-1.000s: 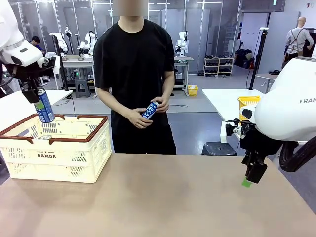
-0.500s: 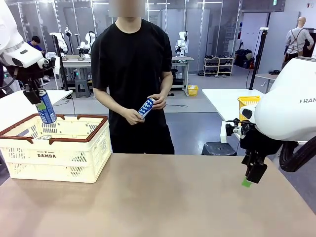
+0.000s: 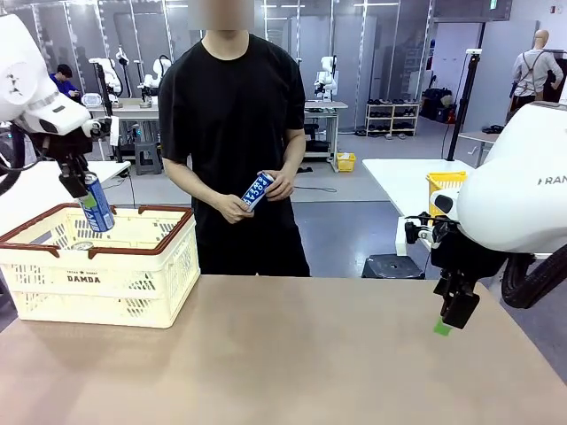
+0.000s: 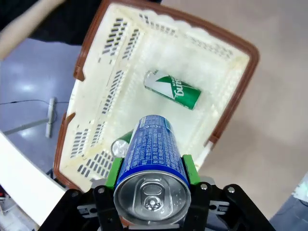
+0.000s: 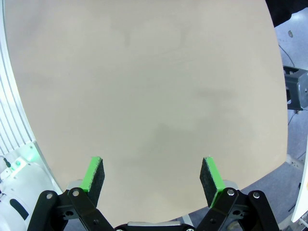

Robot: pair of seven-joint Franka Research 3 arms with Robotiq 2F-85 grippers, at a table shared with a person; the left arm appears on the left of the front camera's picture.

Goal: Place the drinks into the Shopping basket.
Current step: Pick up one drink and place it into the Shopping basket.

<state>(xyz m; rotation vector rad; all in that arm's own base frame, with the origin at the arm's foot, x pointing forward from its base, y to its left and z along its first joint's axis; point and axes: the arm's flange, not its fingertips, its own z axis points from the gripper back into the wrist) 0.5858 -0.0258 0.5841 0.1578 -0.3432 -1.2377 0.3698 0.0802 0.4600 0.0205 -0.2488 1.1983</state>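
Left end effector point(image 4: 153, 192): clamped by its green pads on a slim blue-and-white aluminium drink can point(image 4: 153, 166), silver top toward the wrist camera; at upper left of the front view the can hangs tilted over the basket's near-left part.
Shopping basket point(image 3: 133, 288): large cream slotted plastic basket with brown rim, left side of the front view, standing on the tan desk point(image 3: 292, 363).
Already inside: a green-and-white can point(image 4: 173, 90) lying on its side, centre of the wrist view; a second green can point(image 4: 122, 143) half hidden behind the held one.
Right end effector point(image 5: 151, 175): fingers apart, nothing between them, hovering above bare desk at right.
Person: at the far side, upper centre, both hands around another blue-and-white can point(image 3: 256, 189).
Risk, drop: released from this height and tilt, the can may strike the green can below, bounce or dent.
Risk, rim: if the drop point drifts toward the brown rim, the can may clip it and roll out onto the desk.
Risk, handover: the person's can has no receiver ready; the free arm sits well apart.
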